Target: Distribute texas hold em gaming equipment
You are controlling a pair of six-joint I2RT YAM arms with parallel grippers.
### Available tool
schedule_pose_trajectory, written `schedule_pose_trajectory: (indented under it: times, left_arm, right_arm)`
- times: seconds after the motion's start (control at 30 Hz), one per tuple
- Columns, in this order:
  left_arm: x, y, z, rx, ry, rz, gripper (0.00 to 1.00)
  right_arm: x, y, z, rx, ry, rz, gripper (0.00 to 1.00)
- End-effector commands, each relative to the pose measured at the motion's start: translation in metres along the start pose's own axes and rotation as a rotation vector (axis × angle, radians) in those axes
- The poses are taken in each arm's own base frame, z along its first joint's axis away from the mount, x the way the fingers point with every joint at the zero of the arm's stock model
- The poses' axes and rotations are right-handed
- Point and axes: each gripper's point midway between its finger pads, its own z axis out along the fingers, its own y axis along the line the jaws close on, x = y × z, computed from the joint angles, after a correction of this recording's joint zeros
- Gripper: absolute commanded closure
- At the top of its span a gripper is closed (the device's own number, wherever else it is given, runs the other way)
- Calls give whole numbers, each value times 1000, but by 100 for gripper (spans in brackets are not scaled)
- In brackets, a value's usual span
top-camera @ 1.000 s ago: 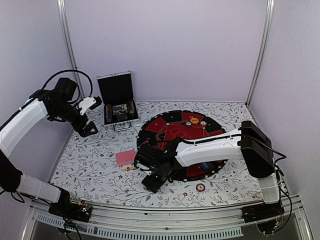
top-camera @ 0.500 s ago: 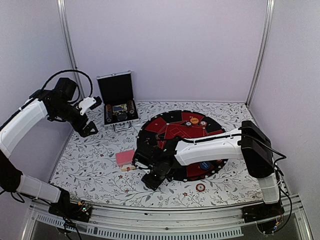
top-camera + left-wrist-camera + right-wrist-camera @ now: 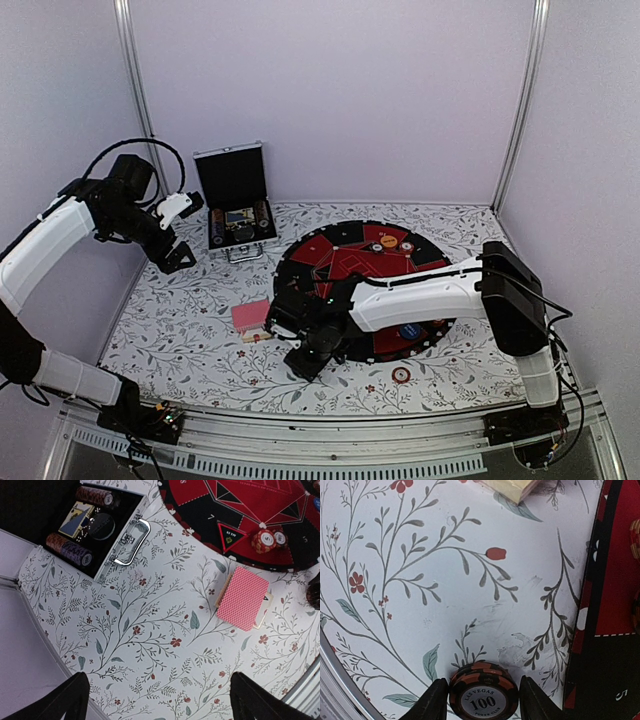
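A short stack of black-and-orange poker chips (image 3: 483, 692), the top one marked 100, lies on the floral cloth just left of the round red-and-black mat (image 3: 615, 605). My right gripper (image 3: 482, 700) is down at the cloth with one finger against each side of the stack; from above, that gripper (image 3: 305, 352) hides the chips. The pink-backed cards (image 3: 242, 597) lie on their small box left of the mat, also seen from above (image 3: 250, 316). My left gripper (image 3: 160, 695) hangs wide open over bare cloth, high at the left (image 3: 184, 232).
The open silver-edged case (image 3: 235, 205) with chip rows and cards stands at the back left. Chips (image 3: 264, 540) sit on the mat's edge. An orange button (image 3: 388, 240) and a blue button (image 3: 408, 331) lie on the mat. A red chip (image 3: 401, 375) lies near the front edge.
My right gripper's fingers have closed in on the chip stack, and the arm has shifted slightly. The left arm has stayed still.
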Motion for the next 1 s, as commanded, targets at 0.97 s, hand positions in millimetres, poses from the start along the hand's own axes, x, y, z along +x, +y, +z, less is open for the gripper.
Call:
schedule_pose_trajectory:
  times: [0.97]
  left_arm:
    - [-6, -3, -6, -1, -21, 17, 0]
  right_arm:
    - [-9, 1, -4, 2, -5, -13, 50]
